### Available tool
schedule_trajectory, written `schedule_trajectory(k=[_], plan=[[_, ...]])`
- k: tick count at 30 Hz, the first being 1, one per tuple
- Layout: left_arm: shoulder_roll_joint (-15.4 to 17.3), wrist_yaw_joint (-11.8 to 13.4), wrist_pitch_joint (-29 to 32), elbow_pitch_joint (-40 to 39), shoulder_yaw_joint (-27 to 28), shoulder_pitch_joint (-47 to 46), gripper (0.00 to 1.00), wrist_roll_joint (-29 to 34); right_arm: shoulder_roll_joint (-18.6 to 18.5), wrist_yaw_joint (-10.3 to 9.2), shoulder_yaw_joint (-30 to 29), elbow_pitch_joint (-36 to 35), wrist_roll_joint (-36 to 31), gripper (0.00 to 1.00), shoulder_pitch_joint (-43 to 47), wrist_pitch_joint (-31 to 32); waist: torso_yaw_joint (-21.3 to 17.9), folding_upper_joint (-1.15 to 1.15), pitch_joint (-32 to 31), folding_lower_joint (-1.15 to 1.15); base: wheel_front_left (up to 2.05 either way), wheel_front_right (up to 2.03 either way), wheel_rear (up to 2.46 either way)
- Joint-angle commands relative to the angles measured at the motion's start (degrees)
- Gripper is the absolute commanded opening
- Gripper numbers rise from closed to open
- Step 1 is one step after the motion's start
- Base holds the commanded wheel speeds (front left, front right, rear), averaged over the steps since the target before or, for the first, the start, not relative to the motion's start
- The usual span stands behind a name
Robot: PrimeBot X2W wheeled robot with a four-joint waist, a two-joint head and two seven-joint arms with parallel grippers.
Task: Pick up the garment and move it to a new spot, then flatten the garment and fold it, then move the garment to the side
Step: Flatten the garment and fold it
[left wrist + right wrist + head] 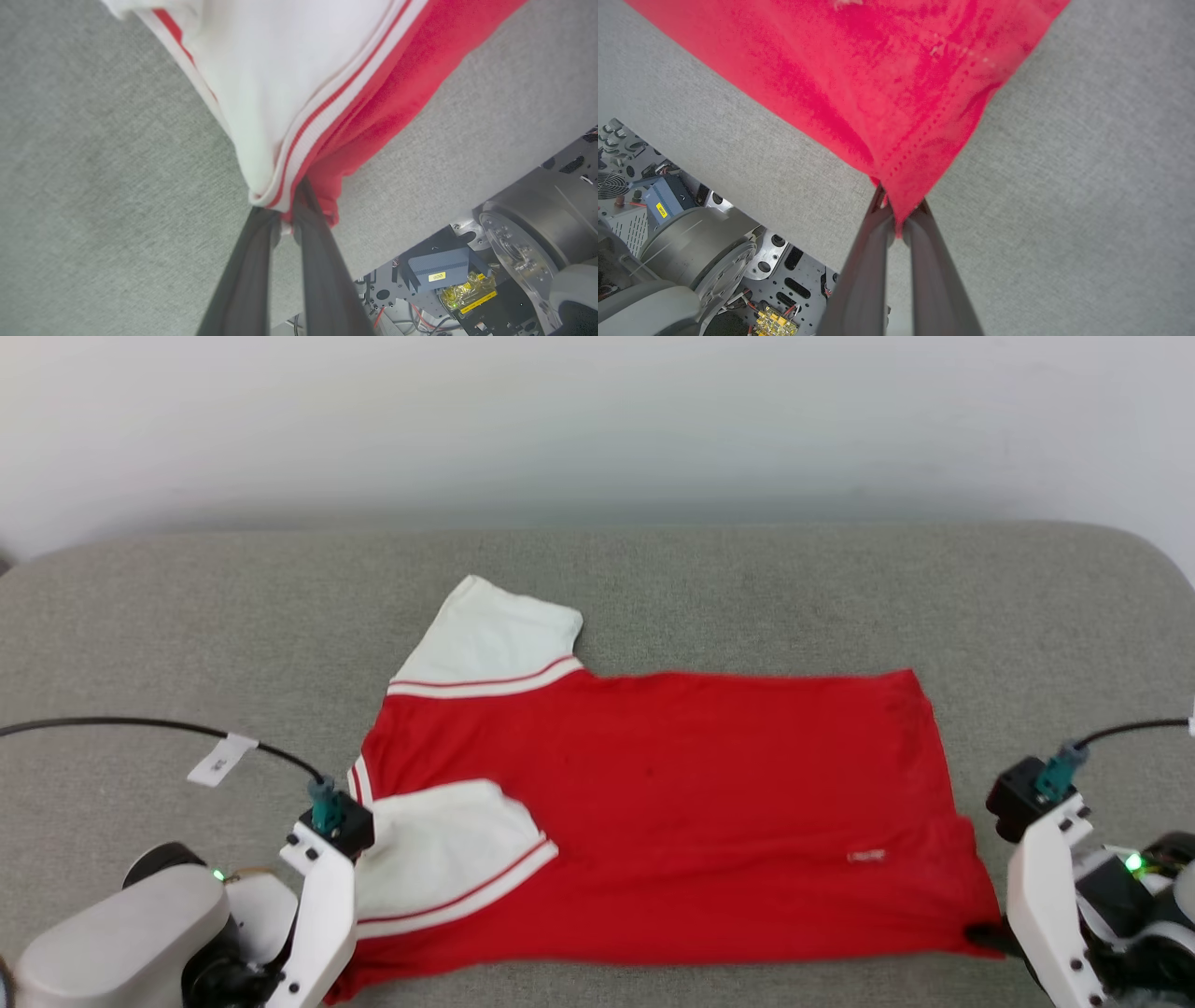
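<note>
Red and white cloth is pinched tight in both hands. The left hand [285,219] has its two dark fingers shut on a corner of the T-shirt [672,784], where the near white sleeve [448,859] with its striped trim meets the red part. The right hand [899,217] has its fingers squeezed together on the near corner of the red bottom hem.

Out from there, the T-shirt lies sideways and mostly flat on the grey counter [187,616], plain red side up. Its neck end is to the left. The near sleeve is folded in over the body, and the far sleeve [495,635] sticks out at the back.

I think this is the folding step. Next, both hands should let go of their corners and leave the cloth lying flat.
</note>
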Motion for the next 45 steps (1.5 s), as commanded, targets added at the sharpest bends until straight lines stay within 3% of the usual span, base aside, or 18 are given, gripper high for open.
schedule_trajectory(k=[1,9,16,18,25,30,33,36,40,45], plan=[[1.0,0.2,-0.3,-0.7,-0.1,1.4,0.00,0.1,-1.2,-0.03,0.1,-0.9,0.6,0.00,1.6,-0.5,0.1,0.00,-1.2,0.00,0.00,0.00,0.00],[3.9,0.2,-2.0,-2.4,-0.2,6.6,0.00,-0.5,-7.2,-0.04,0.3,-7.0,2.7,0.00,8.9,-1.5,0.6,0.00,-2.4,0.00,0.00,0.00,0.00],[2.3,0.9,-3.1,-2.6,-0.2,8.5,0.00,-1.1,-5.2,-0.04,-0.3,-5.3,1.0,0.00,10.4,-2.1,0.6,0.00,-1.1,0.00,0.00,0.00,0.00],[1.9,1.0,-3.7,-2.3,-0.1,8.1,1.00,-0.5,-4.3,-0.04,-0.7,-4.5,0.1,1.00,10.3,-2.8,0.8,0.00,-1.1,0.00,0.00,0.00,0.00],[4.4,1.6,-8.0,-4.4,2.4,4.1,1.00,2.5,-4.1,-0.04,-6.3,-5.7,-3.8,1.00,10.8,-11.5,1.3,0.00,-2.8,0.00,0.00,0.00,0.00],[5.5,3.6,-15.4,-5.4,5.1,0.6,1.00,7.7,-0.8,-0.04,-15.8,-7.2,-8.0,1.00,12.0,-22.1,0.8,0.00,-3.6,0.00,0.00,0.00,0.00],[4.8,5.6,-20.5,-4.4,7.0,-1.7,1.00,10.9,3.3,-0.04,-22.9,-8.3,-12.8,1.00,13.2,-28.9,0.3,0.00,-3.4,0.00,0.00,0.00,0.00],[3.3,7.2,-24.6,-2.4,8.7,-3.6,1.00,12.6,9.6,-0.03,-30.9,-10.4,-17.3,1.00,15.8,-35.1,-0.4,0.00,-2.7,0.00,0.00,0.00,0.00],[1.2,7.8,-27.4,1.0,9.9,-7.2,1.00,14.9,18.1,-0.04,-39.7,-15.6,-25.7,1.00,19.9,-40.7,-1.6,0.00,-0.9,0.00,0.00,0.00,0.00],[-1.2,7.8,-27.6,5.9,12.2,-12.9,1.00,14.6,27.5,-0.04,-46.7,-23.7,-35.8,1.00,24.9,-45.9,-3.3,0.00,2.7,0.00,0.00,0.00,0.00]])
